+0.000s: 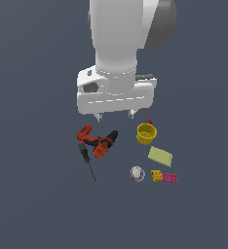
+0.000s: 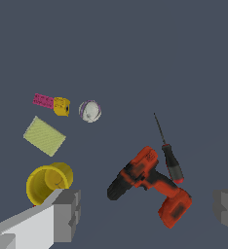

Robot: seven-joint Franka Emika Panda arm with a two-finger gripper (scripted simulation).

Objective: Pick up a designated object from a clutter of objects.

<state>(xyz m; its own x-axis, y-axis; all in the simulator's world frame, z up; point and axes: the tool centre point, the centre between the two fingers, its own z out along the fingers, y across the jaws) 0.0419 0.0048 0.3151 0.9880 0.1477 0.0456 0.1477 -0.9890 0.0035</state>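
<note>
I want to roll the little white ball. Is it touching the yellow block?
Apart. In the wrist view, bare floor shows between the ball and the yellow block; the exterior view shows that gap too.

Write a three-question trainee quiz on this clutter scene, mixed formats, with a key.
1. True or false: the ball sits inside the cup.
2. Multiple choice: in the exterior view, what lies nearest the ball? A) the drill B) the yellow block C) the screwdriver
3. Fill in: the gripper holds ____; its jaws stand apart above the clutter.

Key:
1. False; the ball lies on the floor, apart from the cup.
2. B
3. Nothing
</note>
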